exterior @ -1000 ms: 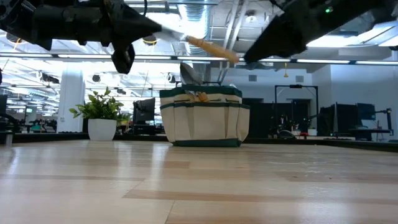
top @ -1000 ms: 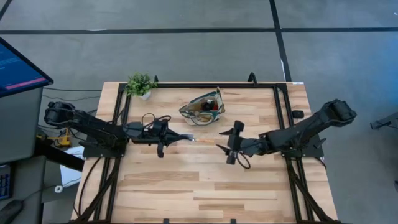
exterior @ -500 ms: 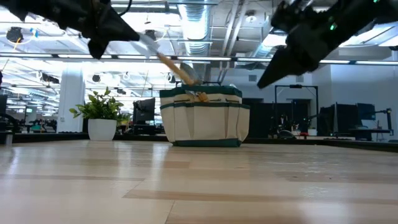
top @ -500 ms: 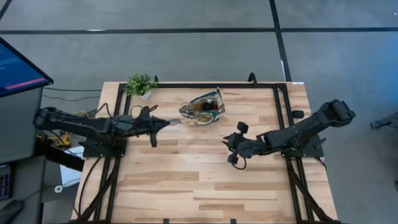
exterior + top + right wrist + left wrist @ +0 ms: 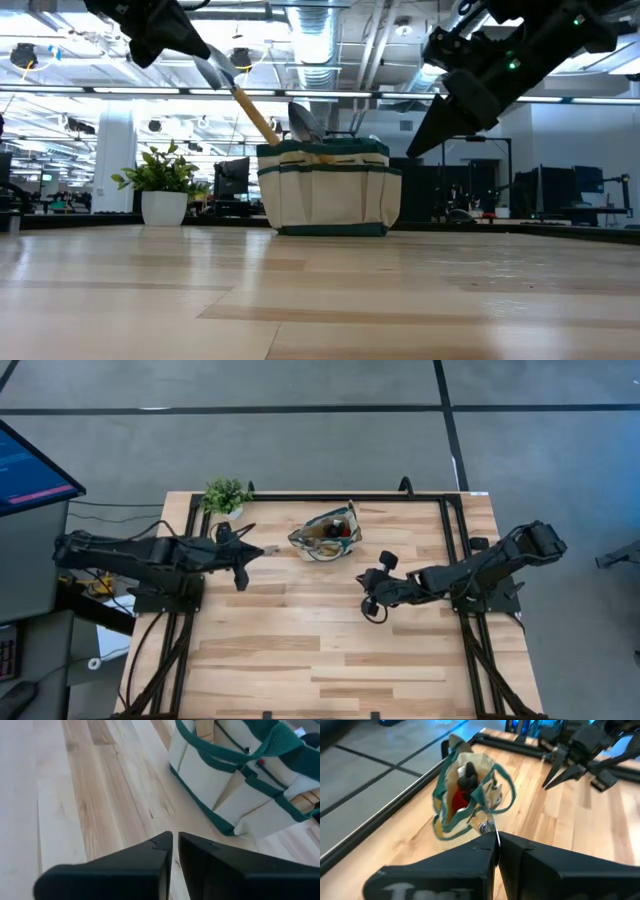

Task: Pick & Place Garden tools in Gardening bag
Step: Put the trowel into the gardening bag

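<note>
Bag (image 5: 327,534), beige with green trim, stands on the table (image 5: 330,650) near its far edge, open-topped, tools inside. High view: left gripper (image 5: 243,553) sits just left of the bag, fingers closed on a trowel (image 5: 268,550) whose handle points toward the bag. Right gripper (image 5: 368,582) hangs in front of the bag and a little right, apart from it, fingers together, nothing held. Plant (image 5: 227,496) at the far left corner, left of the bag.

Low view: trowel (image 5: 236,93) slants down from the left gripper (image 5: 190,48), wooden handle end close to the bag's (image 5: 329,187) left rim. A silver blade pokes out of the bag top. Right gripper (image 5: 425,130) to the right of the bag, clear of it. Plant (image 5: 165,185) left of the bag. Office room behind, ceiling lights, ducts.

Left wrist view: fingers (image 5: 470,865) pressed on a thin metal blade edge; bag (image 5: 470,795) ahead, red item inside, loop handles loose. Right gripper (image 5: 551,777) beyond the bag.

Right wrist view: fingers (image 5: 150,865) nearly touching, empty, over bare wood; bag (image 5: 240,780) just ahead.
</note>
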Controlling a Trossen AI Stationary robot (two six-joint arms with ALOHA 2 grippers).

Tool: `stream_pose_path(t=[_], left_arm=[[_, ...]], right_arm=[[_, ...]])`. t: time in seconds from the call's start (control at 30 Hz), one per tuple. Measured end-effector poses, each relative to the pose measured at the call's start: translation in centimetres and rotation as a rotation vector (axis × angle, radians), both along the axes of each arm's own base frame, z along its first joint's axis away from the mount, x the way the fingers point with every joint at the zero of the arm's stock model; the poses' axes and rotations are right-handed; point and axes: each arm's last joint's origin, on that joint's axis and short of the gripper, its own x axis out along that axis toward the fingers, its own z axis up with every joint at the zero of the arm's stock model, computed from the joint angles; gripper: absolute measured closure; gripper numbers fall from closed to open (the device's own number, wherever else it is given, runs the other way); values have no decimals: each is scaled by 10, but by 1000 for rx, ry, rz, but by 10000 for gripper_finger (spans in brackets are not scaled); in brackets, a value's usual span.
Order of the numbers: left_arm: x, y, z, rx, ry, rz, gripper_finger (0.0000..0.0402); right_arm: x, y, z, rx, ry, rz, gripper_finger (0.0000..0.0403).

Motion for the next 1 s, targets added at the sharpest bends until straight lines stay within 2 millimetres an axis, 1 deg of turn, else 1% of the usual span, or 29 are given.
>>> stream_pose_path(t=[0.1,0.23,0.3,0.5,0.6,0.7,0.87,1.0], left_arm=[[-3,1,5,14,36,24,400],[-2,2,4,26,51,41,400],[1,1,3,26,61,42,400],[14,0,-12,20,165,55,400],[21,0,-14,37,188,73,400],[25,0,-8,63,178,81,400],[26,0,7,92,143,89,400],[29,1,5,115,153,121,400]], right_arm=[[0,-1,0,-9,5,5,380],[0,-1,0,-12,7,6,386],[0,-1,0,-13,8,6,388],[0,-1,0,-17,12,7,388],[0,-1,0,-17,11,6,387],[0,-1,0,-18,11,6,387],[0,-1,0,-17,12,7,391],[0,-1,0,-17,12,7,392]])
